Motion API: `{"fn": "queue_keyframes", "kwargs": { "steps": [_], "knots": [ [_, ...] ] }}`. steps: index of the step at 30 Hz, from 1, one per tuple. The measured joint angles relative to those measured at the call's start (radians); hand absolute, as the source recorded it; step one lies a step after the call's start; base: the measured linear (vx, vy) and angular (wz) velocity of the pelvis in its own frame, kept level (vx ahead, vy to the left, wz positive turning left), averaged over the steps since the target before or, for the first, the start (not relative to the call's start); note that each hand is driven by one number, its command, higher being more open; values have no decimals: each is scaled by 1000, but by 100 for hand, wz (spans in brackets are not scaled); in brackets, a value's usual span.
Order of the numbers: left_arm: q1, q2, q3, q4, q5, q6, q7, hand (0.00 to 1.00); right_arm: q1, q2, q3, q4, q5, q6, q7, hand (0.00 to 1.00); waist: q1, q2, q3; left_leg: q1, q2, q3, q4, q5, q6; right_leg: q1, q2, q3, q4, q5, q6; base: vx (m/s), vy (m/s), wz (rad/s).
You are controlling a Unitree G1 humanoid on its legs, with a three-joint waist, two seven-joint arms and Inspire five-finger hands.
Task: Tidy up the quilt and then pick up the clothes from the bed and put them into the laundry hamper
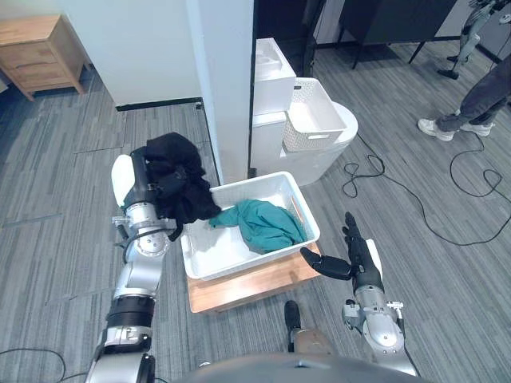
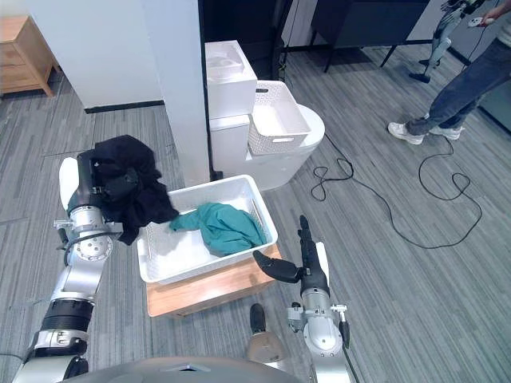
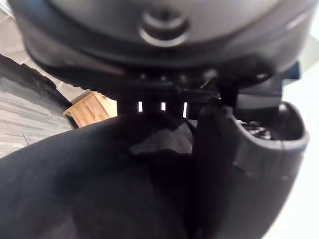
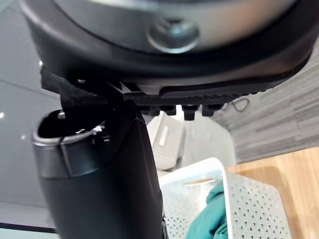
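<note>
Black garment [image 1: 180,171] hangs bunched from the left hand [image 1: 144,190], raised just beside the left rim of the white hamper [image 1: 255,257].

The head views show the left hand clenched on the cloth. Its wrist view adds the dark fabric pressed against the thumb, with a wooden nightstand [image 3: 92,107] beyond. There are two garments: the black one, and a teal garment [image 1: 267,223] lying inside the hamper, which sits on a wooden board [image 1: 247,287]. The right hand [image 1: 363,259], near the hamper's right near corner, is released, fingers straight and holding nothing. Its wrist view shows the hamper's perforated wall and teal cloth up close. There are two white baskets: the hamper, and a second basket [image 1: 315,120] on a white round stand behind it. One person [image 1: 479,96] stands at the far right.
</note>
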State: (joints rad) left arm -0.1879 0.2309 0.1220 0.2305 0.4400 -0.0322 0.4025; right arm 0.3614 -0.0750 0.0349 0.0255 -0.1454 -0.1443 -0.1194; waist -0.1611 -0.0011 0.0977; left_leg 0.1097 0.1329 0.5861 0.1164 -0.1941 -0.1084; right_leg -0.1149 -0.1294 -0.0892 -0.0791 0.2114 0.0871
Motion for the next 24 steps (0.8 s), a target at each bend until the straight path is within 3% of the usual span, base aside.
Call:
{"fn": "queue_keyframes", "kwargs": {
  "steps": [8, 13, 17, 18, 24],
  "knots": [
    [6, -80, -55, -22, -1, -2, -13, 0, 8, 17, 16, 0, -4, 0, -1, 100, -4, 32, 20, 3, -2, 11, -2, 1, 1, -4, 0, 10, 0, 5, 1, -59, -9, -3],
    [84, -146, -169, -55, -1, -27, -61, 0, 13, 43, 25, 0, -7, 0, -10, 100, -6, 35, 25, 4, -2, 14, -1, 1, 1, -2, -1, 10, 0, 6, 4, -89, -18, -1],
    [103, -155, -229, -46, -1, -31, -87, 0, 14, 44, 44, 2, -8, 0, -17, 100, -6, 32, 59, 3, -1, 22, 4, 2, 3, -1, -2, 13, -1, 7, 5, -102, -24, -1],
    [103, -155, -233, -41, -1, -32, -87, 100, 13, 44, 45, 2, -8, 0, -17, 100, -7, 32, 63, 2, -1, 23, 4, 2, 3, -2, -2, 14, -1, 7, 5, -105, -36, -6],
    [-2, -135, -273, 178, -1, -40, -76, 100, -6, 40, 67, 21, -6, 0, -19, 100, -14, 12, 87, -45, -1, 45, 16, 2, 2, -63, -1, 52, -1, 7, 5, -71, -35, -13]
  ]
}}
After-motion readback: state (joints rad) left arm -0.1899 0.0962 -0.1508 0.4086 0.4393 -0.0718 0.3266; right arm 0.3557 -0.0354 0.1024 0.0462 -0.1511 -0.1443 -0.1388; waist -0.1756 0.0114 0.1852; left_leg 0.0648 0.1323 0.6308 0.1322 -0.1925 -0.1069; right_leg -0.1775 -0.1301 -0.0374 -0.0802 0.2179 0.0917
